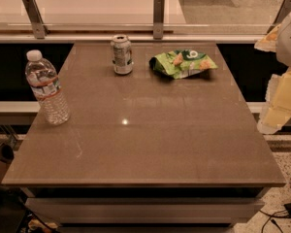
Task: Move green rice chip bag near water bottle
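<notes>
The green rice chip bag point(183, 63) lies flat at the back of the brown table, right of centre, with its white round logo facing up. The water bottle point(46, 88) stands upright at the table's left edge, clear with a white cap and a red band on its label. My gripper point(275, 111) hangs at the far right of the camera view, beyond the table's right edge and above the floor. It is well to the right of the bag and touches nothing. It holds nothing that I can see.
A silver drink can point(121, 55) stands upright at the back of the table point(150, 144), just left of the bag. A rail with metal posts point(158, 16) runs behind the table. Cables point(281, 212) lie on the floor at the lower right.
</notes>
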You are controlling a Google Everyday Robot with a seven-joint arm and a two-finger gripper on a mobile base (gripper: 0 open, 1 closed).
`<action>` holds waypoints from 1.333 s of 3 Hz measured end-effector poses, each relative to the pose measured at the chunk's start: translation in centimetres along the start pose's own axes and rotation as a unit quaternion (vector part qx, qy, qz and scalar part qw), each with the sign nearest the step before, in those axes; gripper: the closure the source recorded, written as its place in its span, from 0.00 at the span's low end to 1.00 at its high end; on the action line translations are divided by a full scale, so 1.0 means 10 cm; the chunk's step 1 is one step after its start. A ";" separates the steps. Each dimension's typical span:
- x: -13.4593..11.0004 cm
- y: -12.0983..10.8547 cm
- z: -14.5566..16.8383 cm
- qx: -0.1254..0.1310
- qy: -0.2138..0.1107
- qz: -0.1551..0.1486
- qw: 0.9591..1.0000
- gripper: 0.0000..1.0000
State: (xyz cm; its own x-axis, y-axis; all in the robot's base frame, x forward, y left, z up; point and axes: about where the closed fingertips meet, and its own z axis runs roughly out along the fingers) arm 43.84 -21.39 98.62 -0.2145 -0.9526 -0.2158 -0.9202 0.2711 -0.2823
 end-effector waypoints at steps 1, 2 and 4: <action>0.00 0.00 0.00 0.000 0.000 0.000 1.000 0.00; -0.01 -0.19 0.01 0.028 0.009 0.008 1.000 0.00; -0.20 -0.97 0.34 0.069 0.013 0.021 0.997 0.00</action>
State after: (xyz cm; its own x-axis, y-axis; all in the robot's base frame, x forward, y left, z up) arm 54.33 -21.61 98.60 -0.2618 -0.9428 -0.2063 -0.8565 0.3255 -0.4006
